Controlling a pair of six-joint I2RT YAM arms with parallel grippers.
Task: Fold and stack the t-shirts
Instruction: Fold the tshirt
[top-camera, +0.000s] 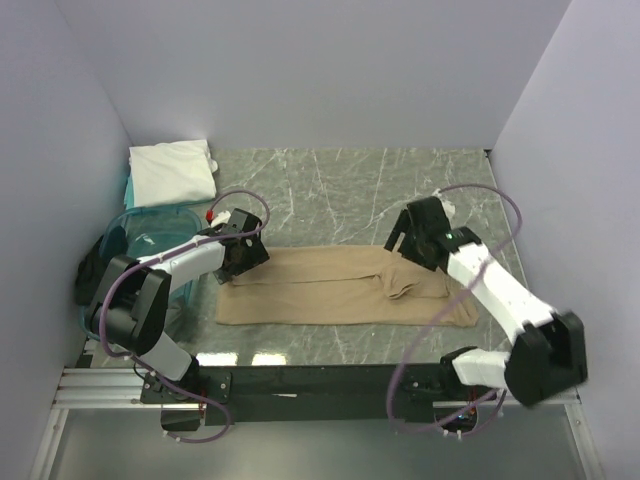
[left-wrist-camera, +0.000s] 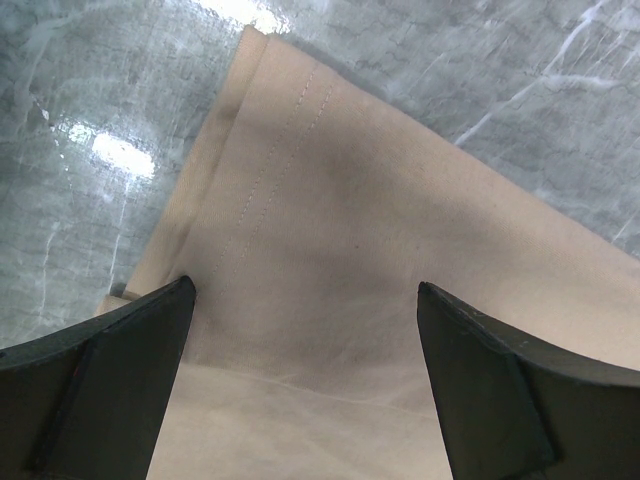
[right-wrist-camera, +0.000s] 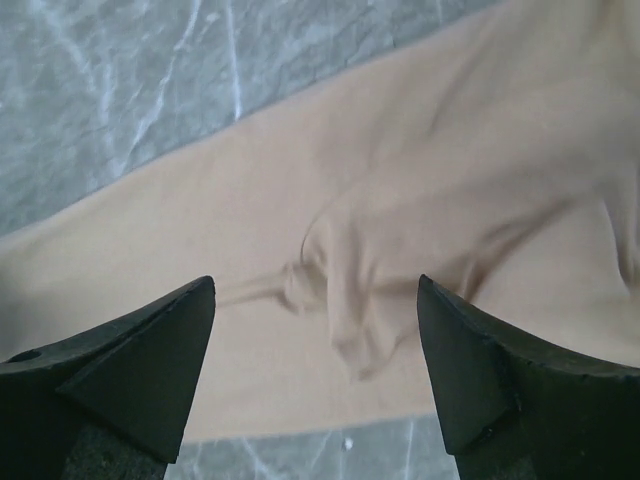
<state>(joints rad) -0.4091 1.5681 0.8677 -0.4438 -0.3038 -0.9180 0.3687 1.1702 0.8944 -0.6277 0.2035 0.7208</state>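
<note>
A tan t-shirt lies folded lengthwise in a long strip across the marble table. My left gripper is open just above its left hem end; the stitched hem shows between the wide-apart fingers. My right gripper is open above the right part, over a bunched sleeve fold that also shows in the top view. A folded white t-shirt lies at the far left corner.
A clear teal plastic bin stands at the left beside my left arm, with a dark object at its left. White walls close in the marble table on three sides.
</note>
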